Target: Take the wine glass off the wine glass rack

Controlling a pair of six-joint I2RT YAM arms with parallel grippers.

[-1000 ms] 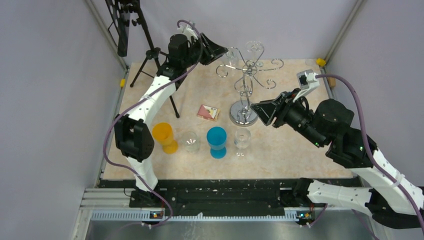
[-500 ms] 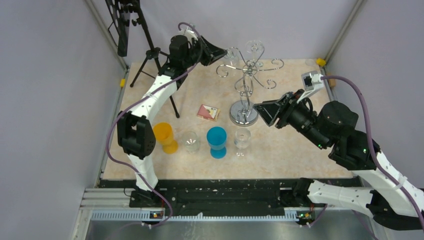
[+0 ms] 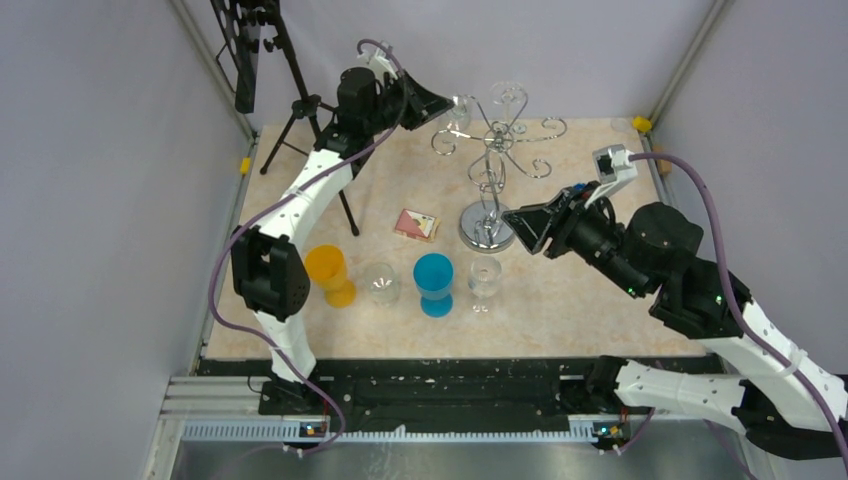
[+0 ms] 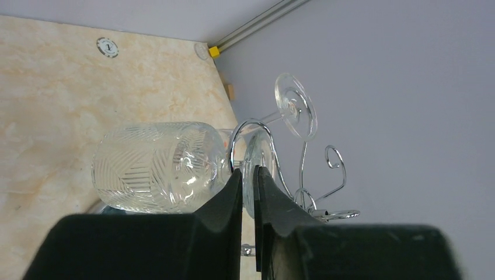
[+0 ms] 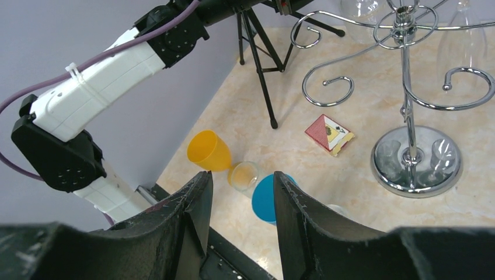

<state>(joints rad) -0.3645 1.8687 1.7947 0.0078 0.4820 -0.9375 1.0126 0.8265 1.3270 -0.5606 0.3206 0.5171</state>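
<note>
The chrome wine glass rack (image 3: 497, 150) stands at the back of the table on its round base (image 3: 487, 228). A cut-pattern wine glass (image 3: 458, 112) hangs upside down from its left scroll arm. My left gripper (image 3: 447, 105) is shut on the glass's foot. In the left wrist view the foot sits between the fingertips. A second glass (image 3: 508, 95) hangs on the far side. My right gripper (image 3: 520, 228) hovers open and holding nothing just right of the base, seen in the right wrist view (image 5: 242, 184).
Along the front stand an orange cup (image 3: 330, 272), a clear tumbler (image 3: 380, 283), a blue cup (image 3: 434, 283) and a small stemmed glass (image 3: 485, 280). A card box (image 3: 415, 224) lies left of the base. A black tripod (image 3: 300, 110) stands back left.
The left gripper's jaws have closed in on the hanging glass's foot. The right arm has shifted slightly, its jaws unchanged.
</note>
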